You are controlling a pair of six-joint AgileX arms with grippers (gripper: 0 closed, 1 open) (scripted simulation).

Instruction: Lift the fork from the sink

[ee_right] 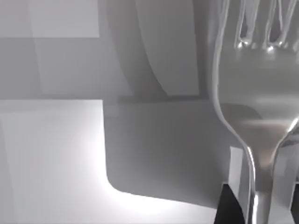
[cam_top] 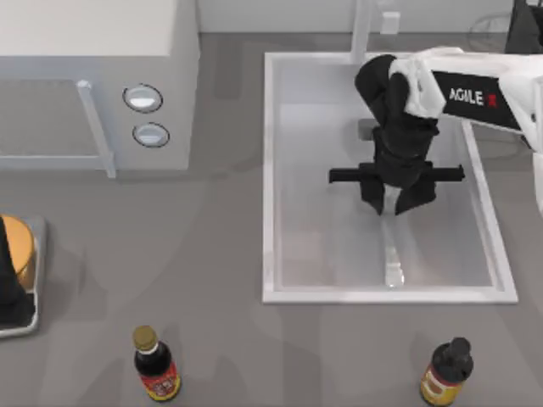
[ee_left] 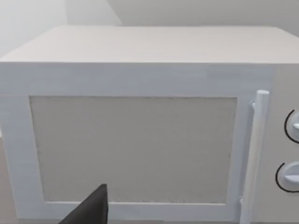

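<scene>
Reaching down into the sink (cam_top: 271, 170) with my right hand (cam_top: 393, 206), wrist pointed straight at the basin floor so the fingers come in on either side of the fork's (cam_top: 392, 254) thin neck. From above, the handle pokes out past my fingertips toward the near rim, lying flat on the pale bottom. In the right wrist view the fork (ee_right: 254, 93) sits super close, tines and bowl just ahead of me and the neck running back between my dark finger tip and a pale block beside it. Looks to me like the fingers are nearly closed around the neck, but honestly I can't tell if they're actually pinching it yet. Grabbing at the neck makes sense, it's the narrowest bit. Left hand (ee_left: 91, 210) is just parked facing the microwave (ee_left: 140, 135).
</scene>
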